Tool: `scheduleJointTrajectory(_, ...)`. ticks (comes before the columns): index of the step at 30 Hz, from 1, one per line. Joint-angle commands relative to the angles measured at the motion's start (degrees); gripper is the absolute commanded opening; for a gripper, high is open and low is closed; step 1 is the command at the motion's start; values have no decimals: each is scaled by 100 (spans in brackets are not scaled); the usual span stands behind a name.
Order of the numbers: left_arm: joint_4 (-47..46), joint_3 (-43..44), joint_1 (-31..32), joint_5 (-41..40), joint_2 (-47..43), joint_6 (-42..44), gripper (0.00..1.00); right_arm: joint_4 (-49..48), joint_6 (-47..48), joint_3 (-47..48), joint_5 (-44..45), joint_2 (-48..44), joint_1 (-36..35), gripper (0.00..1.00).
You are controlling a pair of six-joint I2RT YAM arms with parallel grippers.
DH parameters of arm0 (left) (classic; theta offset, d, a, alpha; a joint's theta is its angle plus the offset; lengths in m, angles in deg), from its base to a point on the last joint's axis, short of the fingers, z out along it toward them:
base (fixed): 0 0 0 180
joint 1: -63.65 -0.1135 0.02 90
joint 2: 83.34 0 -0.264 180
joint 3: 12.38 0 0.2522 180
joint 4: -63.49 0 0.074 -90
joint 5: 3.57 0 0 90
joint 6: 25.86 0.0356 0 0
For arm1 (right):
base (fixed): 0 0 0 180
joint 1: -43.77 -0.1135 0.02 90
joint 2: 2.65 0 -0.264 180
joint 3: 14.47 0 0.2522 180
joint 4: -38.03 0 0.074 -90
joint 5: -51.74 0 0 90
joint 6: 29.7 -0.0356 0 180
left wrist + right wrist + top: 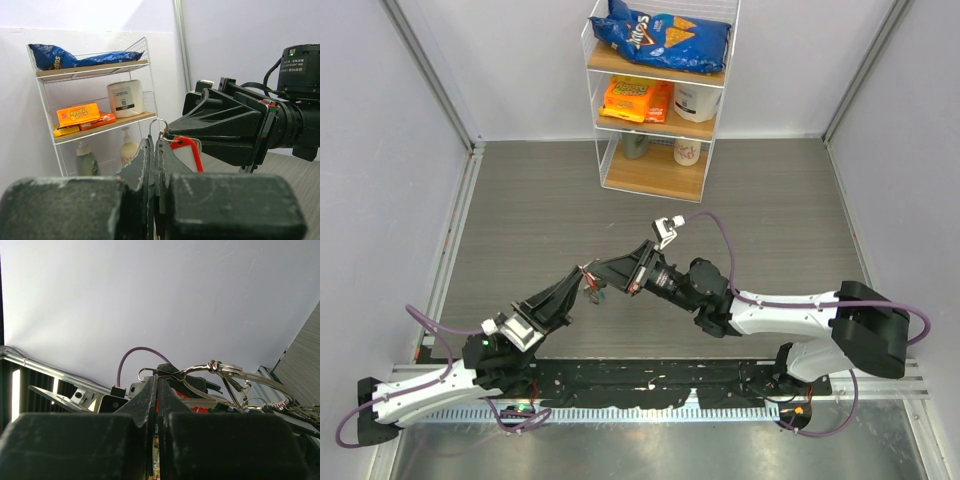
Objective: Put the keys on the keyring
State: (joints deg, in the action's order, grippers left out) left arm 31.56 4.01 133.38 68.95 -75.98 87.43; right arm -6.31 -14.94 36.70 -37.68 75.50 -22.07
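My two grippers meet tip to tip above the middle of the table. My left gripper (586,276) (155,142) is shut on the keyring (159,122), whose thin silver loop sticks up above its tips. A red-rimmed key head (187,152) hangs just right of it, touching the tip of my right gripper (612,272) (157,380). That gripper is shut, and a thin wire loop (145,372) crosses its tips. A silver clasp (200,369) and a bunch of silver keys (250,382) hang to its right. The red and green heads (593,290) dangle between the grippers.
A white wire shelf rack (655,100) stands at the back with a blue chip bag, orange packets, a white container and bottles. Grey walls enclose the table on the left, right and back. A black rail (650,385) runs along the near edge.
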Motion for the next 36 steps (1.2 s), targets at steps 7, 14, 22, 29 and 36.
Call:
scheduleJointTrajectory(7,-467,-237,14,60,82,97,0,-526,-289,311,65,165,-43,6)
scheduleJointTrajectory(14,-493,-237,23,25,161,115,0,-605,-403,407,30,166,-78,6)
scheduleJointTrajectory(22,-520,-219,14,-168,240,132,0,-605,-430,478,30,201,-130,6)
scheduleJointTrajectory(29,-537,-228,14,-142,240,132,0,-588,-351,452,65,87,-122,5)
scheduleJointTrajectory(36,-520,-219,14,68,301,132,0,-404,-219,495,83,-98,-86,6)
